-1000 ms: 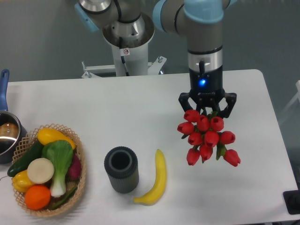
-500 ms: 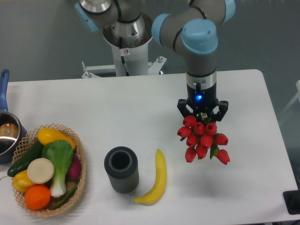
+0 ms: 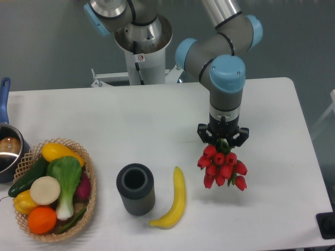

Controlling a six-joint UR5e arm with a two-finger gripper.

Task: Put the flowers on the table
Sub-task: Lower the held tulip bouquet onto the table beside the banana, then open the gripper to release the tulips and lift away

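At the far left edge a pot (image 3: 7,151) with a blue handle sits partly out of view, touching a wicker basket (image 3: 90,172) filled with toy vegetables and fruit. Next comes a dark grey cylindrical vase (image 3: 135,189), standing upright with its mouth empty, and just beside it on its right a banana (image 3: 175,201) lies on the white table (image 3: 131,125).

Right of the banana, the gripper (image 3: 222,137) points straight down, its fingers clamped on the stems of the flowers (image 3: 222,166), whose red heads hang in a bunch below it. Compared with a second ago, the bunch looks smaller and sits a little further left, closer to the banana, and the arm's wrist now stands lower over the table. That reads as a descent: the flowers are being lowered toward the surface, not carried sideways any more.

From above it cannot be told whether the tulip heads already touch the table. The task is likely in its final stretch; what remains is probably the last bit of lowering and opening the gripper so the bunch lies free between the banana and the table's right edge.
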